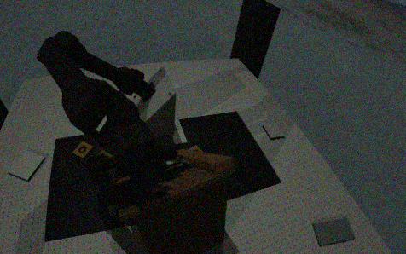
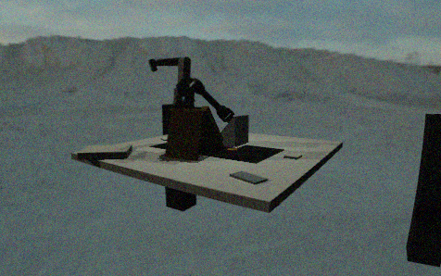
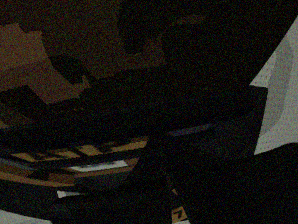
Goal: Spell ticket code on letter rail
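In deep gloom, an amber letter tile (image 1: 83, 149) bearing a dark, ring-like character lies face up at the left of your top view, on a black mat (image 1: 252, 158) (image 2: 255, 154). The brown board (image 1: 183, 217) (image 2: 187, 134) stands at lower centre there. Your wrist view alone offers a close look at a row of amber patches (image 3: 87, 150), their markings unreadable, above a pale strip (image 3: 100, 166), plus another marked tile (image 3: 178, 215) at the bottom edge. Your exterior view instead shows the board's upright profile, its slanted side dropping rightward. From above, the board's long upper edge runs from lower left toward upper right; the left tile looks nearly square, set cornerwise, with no clear long axis. Your tool (image 3: 157, 137), dark in the wrist view, has its fingers apart, with a gap between them.
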